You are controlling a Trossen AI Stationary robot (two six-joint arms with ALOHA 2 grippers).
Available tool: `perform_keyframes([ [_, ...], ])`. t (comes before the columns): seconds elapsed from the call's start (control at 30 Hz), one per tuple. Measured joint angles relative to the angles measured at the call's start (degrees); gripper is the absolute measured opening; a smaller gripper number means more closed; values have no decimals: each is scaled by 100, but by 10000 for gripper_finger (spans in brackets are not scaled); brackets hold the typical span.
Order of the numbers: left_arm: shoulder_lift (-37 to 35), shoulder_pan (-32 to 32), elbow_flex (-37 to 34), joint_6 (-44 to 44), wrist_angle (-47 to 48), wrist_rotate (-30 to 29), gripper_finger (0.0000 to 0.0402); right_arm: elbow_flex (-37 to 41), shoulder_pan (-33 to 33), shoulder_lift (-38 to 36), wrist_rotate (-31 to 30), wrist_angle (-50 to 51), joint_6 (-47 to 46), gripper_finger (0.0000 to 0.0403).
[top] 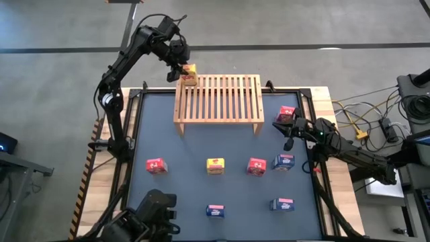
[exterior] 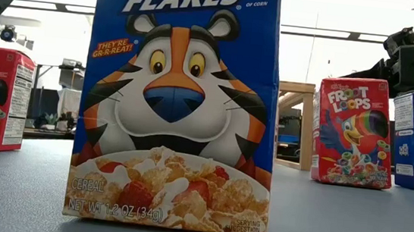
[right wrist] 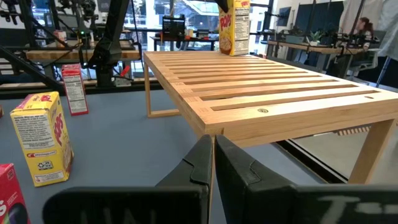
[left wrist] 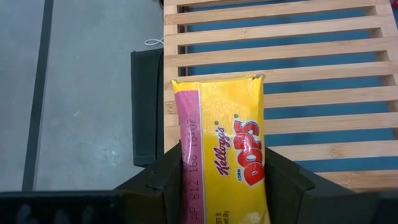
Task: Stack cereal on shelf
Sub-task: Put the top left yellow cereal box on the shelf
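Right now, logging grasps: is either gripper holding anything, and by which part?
The left gripper holds a yellow cereal box by its upper sides, over the shelf corner. The right gripper is shut, empty.

In the centre of the low view, a blue box reads "FROSTED FLAKES", "THEY'RE GR-R-REAT!" and "NET WT 1.2 OZ (34g)". At its right, a red box reads "FROOT LOOPS". The yellow box in the lower middle of the left wrist view reads "Kellogg's CORN POPS".
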State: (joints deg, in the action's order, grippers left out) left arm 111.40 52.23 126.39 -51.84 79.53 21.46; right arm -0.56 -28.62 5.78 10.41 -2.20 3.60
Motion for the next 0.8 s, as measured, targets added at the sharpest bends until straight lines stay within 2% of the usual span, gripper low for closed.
perform_keyframes([
  [0.13,14,-4,82,68,11,-52,151,0,-2,0,0,0,0,9],
  [0.5,17,0,128,194,139,-62,214,0,0,0,0,0,0,9],
  [0.8,17,0,429,203,299,-143,224,-2,0,0,0,0,0,9],
])
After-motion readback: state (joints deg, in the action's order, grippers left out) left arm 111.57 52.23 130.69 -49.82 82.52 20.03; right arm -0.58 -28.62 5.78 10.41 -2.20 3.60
